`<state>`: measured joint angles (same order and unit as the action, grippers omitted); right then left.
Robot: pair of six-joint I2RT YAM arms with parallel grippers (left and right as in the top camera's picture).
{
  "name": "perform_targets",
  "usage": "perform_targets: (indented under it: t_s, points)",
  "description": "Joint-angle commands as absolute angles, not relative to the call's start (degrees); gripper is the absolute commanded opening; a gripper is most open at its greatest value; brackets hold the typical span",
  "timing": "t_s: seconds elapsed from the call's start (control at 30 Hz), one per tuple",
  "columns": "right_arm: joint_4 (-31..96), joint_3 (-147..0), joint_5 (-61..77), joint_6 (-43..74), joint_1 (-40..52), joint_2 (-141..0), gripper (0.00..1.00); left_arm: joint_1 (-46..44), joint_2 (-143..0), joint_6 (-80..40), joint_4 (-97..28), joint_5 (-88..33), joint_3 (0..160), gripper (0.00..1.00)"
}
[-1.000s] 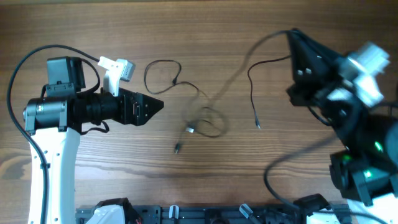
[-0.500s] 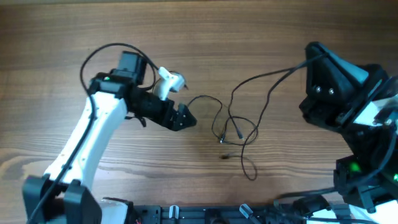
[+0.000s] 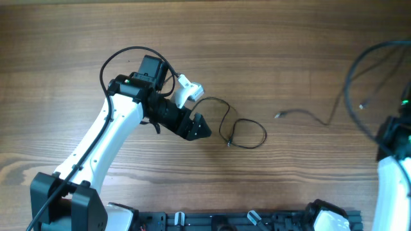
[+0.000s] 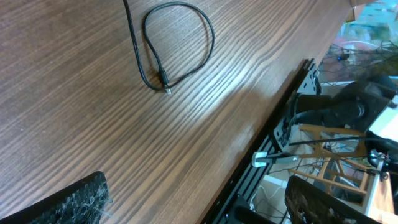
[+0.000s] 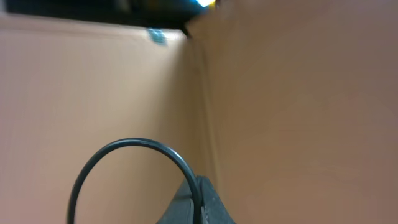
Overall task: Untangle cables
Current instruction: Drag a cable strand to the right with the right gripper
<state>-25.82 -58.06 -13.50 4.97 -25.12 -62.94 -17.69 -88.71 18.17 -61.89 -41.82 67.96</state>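
left tool (image 3: pixel 200 128) being held wide open, empty, near looped cable (image 4: pixel 212 38) | second cable (image 3: pixel 308 114) being pinched by right tool (image 5: pixel 200 202)

wooden table (image 3: pixel 289 38), looped cable (image 3: pixel 264 135), loose cable (image 3: pixel 302 111)

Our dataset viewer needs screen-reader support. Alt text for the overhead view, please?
The left gripper is beside a looped black cable on a wooden table. A second cable lies apart to the right, trailing toward the right arm.
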Motion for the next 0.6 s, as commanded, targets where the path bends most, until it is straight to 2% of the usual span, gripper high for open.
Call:
perform_targets:
  t_s: [0.0, 0.2, 0.33, 0.4, 0.53, 0.57]
  points:
    - [-21.6, -58.6, -5.3, 11.1, -35.4, -69.2, 0.04, -17.9, -89.1, 18.9, -62.4, -41.9, 67.5, 0.93]
    - [-14.8, -58.6, 5.2, 15.9, -51.3, -83.9, 0.04, -17.9, -89.1, 18.9, -66.5, -40.8, 67.5, 0.93]
    - [-4.4, -58.6, 2.9, 31.2, -59.9, -93.2, 0.04, -17.9, -89.1, 18.6, -66.9, -40.8, 67.5, 0.93]
    - [1.2, -58.6, 4.4, 35.1, -61.7, -98.1, 0.04, -17.9, -89.1, 17.6, -67.0, -40.8, 67.5, 0.93]
    - [2.2, -58.6, 8.1, 35.1, -61.7, -99.5, 0.04, -17.9, -89.1, 17.6, -67.1, -40.8, 67.5, 0.93]
    - [1.4, -58.6, 10.5, 35.1, -61.7, -99.5, 0.07, -17.9, -89.1, 17.6, -67.1, -40.8, 67.5, 0.93]
